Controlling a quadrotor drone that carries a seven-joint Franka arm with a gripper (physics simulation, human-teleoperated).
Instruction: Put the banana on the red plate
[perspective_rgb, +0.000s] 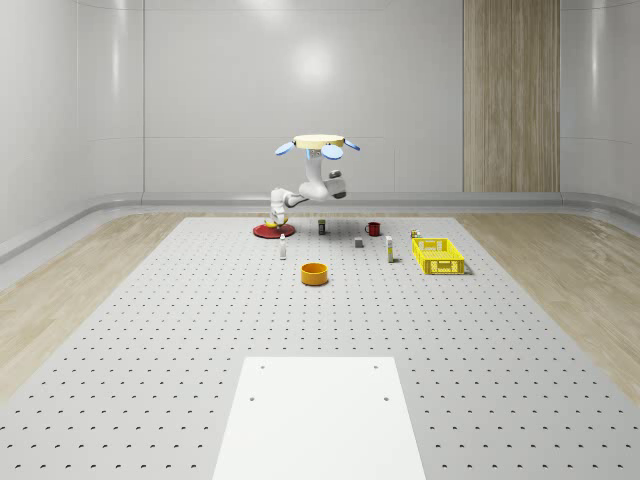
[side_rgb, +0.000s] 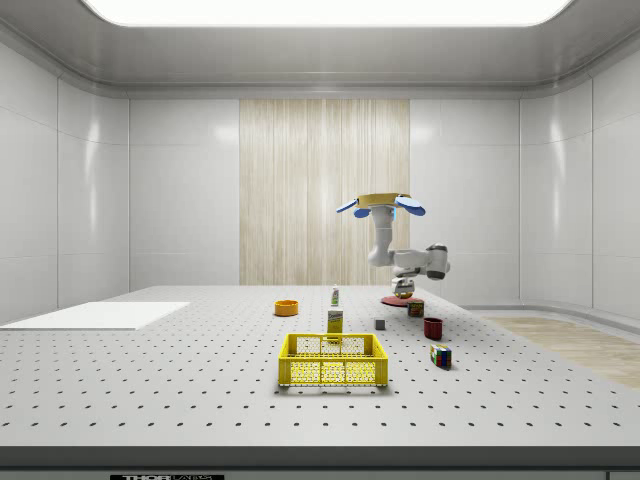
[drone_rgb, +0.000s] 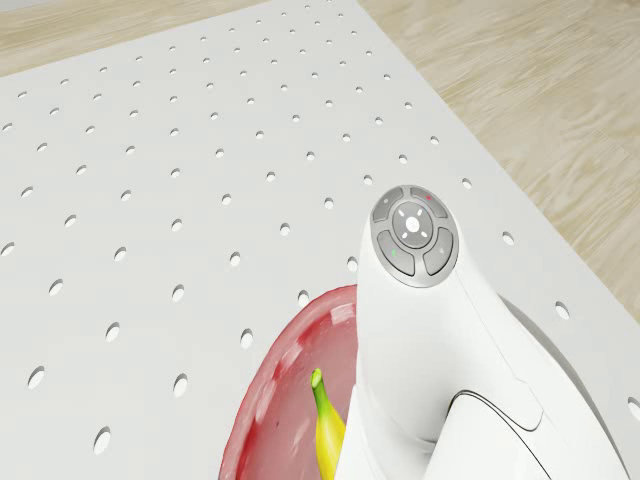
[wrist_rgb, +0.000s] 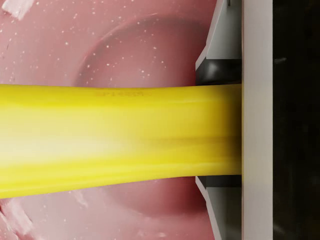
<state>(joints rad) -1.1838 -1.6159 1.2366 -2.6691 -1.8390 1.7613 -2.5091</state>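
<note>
**Banana held over the red plate**

The drone (perspective_rgb: 318, 146) hovers in the air above the far part of the perforated floor (perspective_rgb: 150, 340), close to its far edge, with the arm (perspective_rgb: 322, 186) bent down and toward the whole-scene view's left. The gripper (perspective_rgb: 277, 213) hangs right over the red plate (perspective_rgb: 266, 231), which lies on the floor near that far edge.

In the wrist view the banana (wrist_rgb: 115, 137) runs straight across between the fingers, pressed between both finger pads (wrist_rgb: 220, 70), with the plate's pink-red surface (wrist_rgb: 130, 45) close behind it. The fingers are closed on the banana. In the drone view the banana's green-tipped end (drone_rgb: 325, 415) sticks out from under the arm, above the plate (drone_rgb: 275, 400). Whether the banana touches the plate cannot be told.

Further along the floor, toward the whole-scene view's right, stand a red mug (perspective_rgb: 373, 229), a small grey block (perspective_rgb: 358, 242) and a yellow basket (perspective_rgb: 438, 255). An orange bowl (perspective_rgb: 315, 273) sits nearer the middle of the floor. A white panel (perspective_rgb: 320, 415) lies at the near edge.
</note>
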